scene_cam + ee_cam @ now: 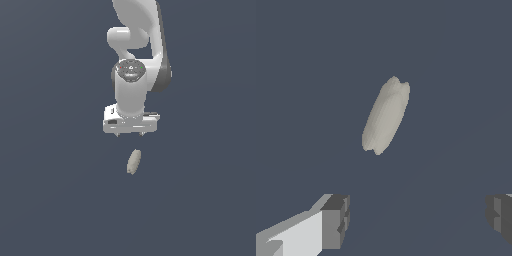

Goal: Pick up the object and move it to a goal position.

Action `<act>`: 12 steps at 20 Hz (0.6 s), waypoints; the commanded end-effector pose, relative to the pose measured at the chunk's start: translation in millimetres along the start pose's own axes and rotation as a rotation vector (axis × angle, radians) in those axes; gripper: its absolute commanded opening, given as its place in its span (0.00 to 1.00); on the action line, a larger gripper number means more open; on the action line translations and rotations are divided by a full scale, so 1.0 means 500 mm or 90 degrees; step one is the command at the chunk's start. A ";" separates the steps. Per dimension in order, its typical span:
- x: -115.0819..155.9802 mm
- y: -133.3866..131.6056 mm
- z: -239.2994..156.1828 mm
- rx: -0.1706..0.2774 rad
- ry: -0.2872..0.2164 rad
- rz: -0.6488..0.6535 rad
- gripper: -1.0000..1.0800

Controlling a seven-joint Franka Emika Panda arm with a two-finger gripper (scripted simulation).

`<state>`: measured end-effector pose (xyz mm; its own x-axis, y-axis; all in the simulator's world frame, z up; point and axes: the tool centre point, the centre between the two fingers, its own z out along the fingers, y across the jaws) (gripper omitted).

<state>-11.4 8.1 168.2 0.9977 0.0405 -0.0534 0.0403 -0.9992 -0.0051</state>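
Flat slate-grey surface (50,200) carries the small pale beige-grey bumpy oval lump (133,162), lying apart from your white arm's pincer (130,134). You hover with jaws spread wide (nothing gripped), likely to straddle it. Each view shows both dark fingertips (336,220) clear of the lump (386,116).

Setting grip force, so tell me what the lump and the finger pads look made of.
The object: matte pale beige-grey, bumpy and lobed with no shine; the render leaves the material open, perhaps stone or plaster. Finger pads: flat dark grey blocks on white fingers, dull finish, possibly rubber or plastic. The gripper is open, clear of the object.
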 end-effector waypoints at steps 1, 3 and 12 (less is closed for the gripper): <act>0.002 -0.001 0.002 0.000 0.000 0.003 0.96; 0.005 -0.001 0.006 0.000 0.001 0.010 0.96; 0.043 -0.011 0.047 0.001 0.010 0.081 0.96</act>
<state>4.9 13.3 148.5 0.9972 -0.0626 -0.0403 -0.0627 -0.9980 -0.0022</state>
